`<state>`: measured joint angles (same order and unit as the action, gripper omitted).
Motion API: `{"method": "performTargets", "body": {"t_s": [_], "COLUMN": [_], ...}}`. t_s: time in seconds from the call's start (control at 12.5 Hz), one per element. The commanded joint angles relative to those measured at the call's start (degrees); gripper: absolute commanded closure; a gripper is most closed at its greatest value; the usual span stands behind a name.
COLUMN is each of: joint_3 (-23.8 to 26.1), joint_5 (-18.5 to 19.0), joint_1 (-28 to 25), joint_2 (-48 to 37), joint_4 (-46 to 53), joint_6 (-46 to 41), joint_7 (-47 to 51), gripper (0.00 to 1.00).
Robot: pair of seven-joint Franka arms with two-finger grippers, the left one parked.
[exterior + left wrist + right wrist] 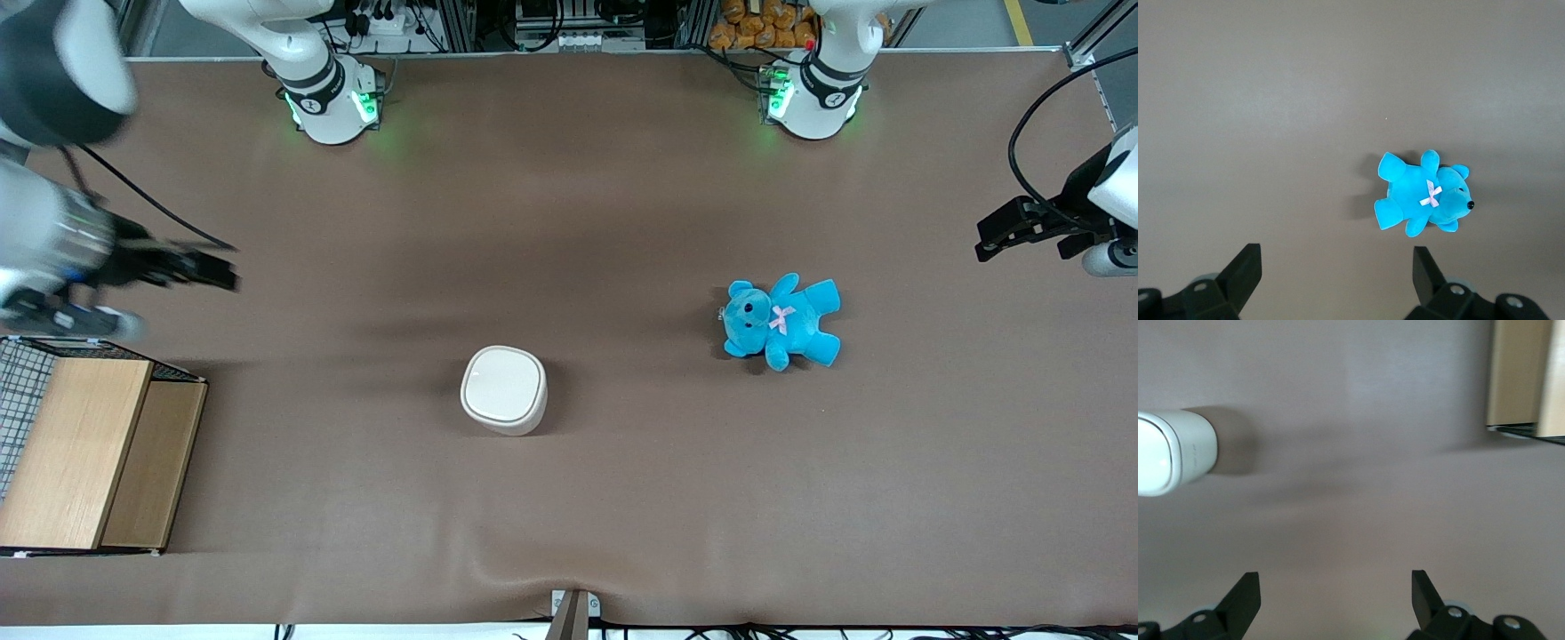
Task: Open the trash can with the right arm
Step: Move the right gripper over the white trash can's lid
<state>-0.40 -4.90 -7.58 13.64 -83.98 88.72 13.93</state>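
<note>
Table [622, 222] covered in brown cloth fills the front view, seen from above. The can [503, 389], a cream-white rounded-square tub with its flat lid closed, stands upright near the middle, nearer the camera than both arm bases. A blue teddy [782, 321] lies well apart from it, toward the parked arm's end. A wooden box [89, 453] with a wire mesh panel beside it sits at the working arm's end. The right arm [44, 240] reaches in above that box, blurred, and its black gripper [209, 268] hangs above bare cloth, well apart from the can.

In the left wrist view only the teddy [1421, 197] shows, lying on the cloth.

In the right wrist view the gripper [1336, 587] has its 2 fingers spread wide with nothing between them. The can [1175, 453] shows on its own with its shadow, the lid facing the camera, and the box [1525, 373] edge is also in sight.

Judging from this, the lid is untouched and the whole approach remains. The can looks light and free-standing, so a sideways push could slide or tip it. Pressing the lid off-centre, or on its pivot line, might leave it closed.
</note>
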Motion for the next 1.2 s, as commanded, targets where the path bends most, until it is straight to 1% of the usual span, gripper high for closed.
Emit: {"method": "performTargets", "body": {"t_s": [0.0,0.08,0.16,0.32,0.4,0.48,0.56,0.64,0.72,0.88,1.12], "joint_3": [-0.3,-0.3,-0.22,-0.3,-0.22,-0.3,-0.3,-0.3,-0.3,-0.3,-0.3], "joint_5": [-1.41,-2.47,-2.65,-2.83,-2.83,-2.83,-2.83,-2.74,-2.74,-2.65,-2.57], "joint_1": [-4.18,-5.24,-5.94,-8.22,-9.19,-10.6,-12.09,-13.84,-15.34,-16.93,-18.43], "joint_2": [5.58,7.34,9.36,13.32,15.77,18.32,19.91,20.8,21.68,23.44,24.93], "joint_4": [1.97,2.59,3.9,7.58,9.52,11.54,12.25,12.35,12.43,13.49,13.4], "joint_6": [5.47,7.59,9.78,11.12,11.39,12.87,15.58,17.87,18.76,18.86,20.35], "joint_7": [7.58,10.39,12.59,14.98,17.6,20.67,22.7,23.16,23.69,25.18,25.36], "gripper": [0.0,0.0,0.0,0.0,0.09,0.16,0.24,0.48,0.69,1.0,1.0]}}
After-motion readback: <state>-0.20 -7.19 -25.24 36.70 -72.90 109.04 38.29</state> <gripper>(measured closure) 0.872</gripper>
